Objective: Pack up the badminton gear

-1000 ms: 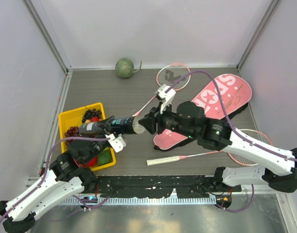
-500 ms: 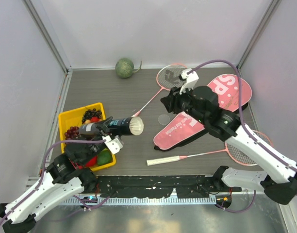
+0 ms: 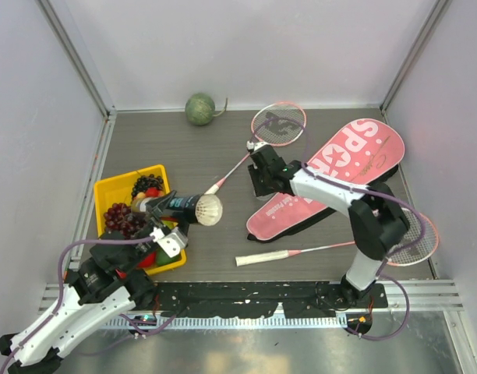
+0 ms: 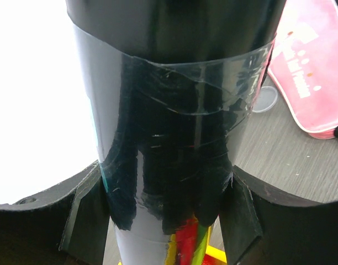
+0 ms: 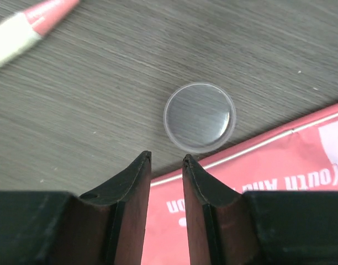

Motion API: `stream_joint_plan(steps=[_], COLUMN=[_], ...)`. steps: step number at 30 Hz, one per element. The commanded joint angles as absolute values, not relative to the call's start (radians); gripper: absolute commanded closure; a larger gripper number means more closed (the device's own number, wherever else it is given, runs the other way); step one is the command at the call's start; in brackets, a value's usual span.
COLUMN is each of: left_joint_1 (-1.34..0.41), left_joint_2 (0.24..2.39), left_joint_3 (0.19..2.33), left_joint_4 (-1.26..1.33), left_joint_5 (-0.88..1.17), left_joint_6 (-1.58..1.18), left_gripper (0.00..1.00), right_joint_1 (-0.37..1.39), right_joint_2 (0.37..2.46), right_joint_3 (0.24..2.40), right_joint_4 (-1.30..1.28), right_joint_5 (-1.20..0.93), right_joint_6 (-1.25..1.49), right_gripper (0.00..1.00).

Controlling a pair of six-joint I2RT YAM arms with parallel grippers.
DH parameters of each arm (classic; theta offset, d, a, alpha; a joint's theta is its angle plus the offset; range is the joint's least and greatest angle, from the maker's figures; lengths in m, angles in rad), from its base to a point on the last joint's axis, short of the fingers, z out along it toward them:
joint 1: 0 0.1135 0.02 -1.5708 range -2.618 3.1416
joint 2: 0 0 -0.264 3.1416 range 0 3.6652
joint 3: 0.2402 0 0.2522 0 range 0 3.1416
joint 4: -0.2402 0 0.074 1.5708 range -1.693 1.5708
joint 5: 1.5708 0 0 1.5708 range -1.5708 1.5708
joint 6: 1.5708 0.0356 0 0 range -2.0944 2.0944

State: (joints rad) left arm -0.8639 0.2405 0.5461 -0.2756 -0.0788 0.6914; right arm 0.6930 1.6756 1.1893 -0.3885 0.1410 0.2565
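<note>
- Beside the near-left end of the bag [image 5: 279, 182], flat on the table, lies a clear round cap [image 5: 199, 117]. Is it for the tube?
- I judge so. The right gripper [image 5: 167, 160] hangs just above it. Its jaws are apart by a narrow gap only, with nothing between them.
- How will the cap handle?
- It looks like thin plastic, light and smooth, so it may slip or bend. Because it lies flat, I would take it across the rim, one finger on each side. For this the jaws must stand wider than the cap.
- And the tube [image 3: 176, 206]?
- The left gripper [image 4: 164, 210] clamps it around the body, lifted over the tray [image 3: 114, 187] at the left, mouth to the right. A shuttlecock [image 3: 210, 209] shows at this mouth. The tube seems stiff but glossy, so a firm hold is good. Feathers are fragile, so the cap should go on gently.
- The rackets?
- The far racket [image 3: 277, 125] and the near racket [image 3: 301, 252] both lie on the table, not packed yet
</note>
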Motion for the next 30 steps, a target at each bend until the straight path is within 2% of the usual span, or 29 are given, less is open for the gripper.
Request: stream_joint_plan(steps=[1,9,23,30], left_joint_1=[-0.868,-0.867,-0.867,-0.868], left_joint_2=[0.189,0.187,0.202,0.204], left_joint_3=[0.529,0.531,0.531,0.531], left_joint_4=[-0.169,-0.175,-0.169,-0.167], left_joint_5=[0.038,0.057,0.029,0.028], left_joint_6=[0.721,0.729,0.730,0.730], left_gripper=[1.00,1.00,1.00,1.00], right_joint_1=[0.692,0.693,0.693,0.695], right_joint_2=[1.772,1.876,1.917,1.940], right_joint_3=[1.305,1.335,1.335,1.327], right_joint_4=[-0.394,-0.383,-0.364,-0.350], right_joint_5=[0.149,0.143,0.138,0.137], right_joint_6=[0.235,0.225,0.227,0.232], right_gripper=[0.66,0.66,0.66,0.70])
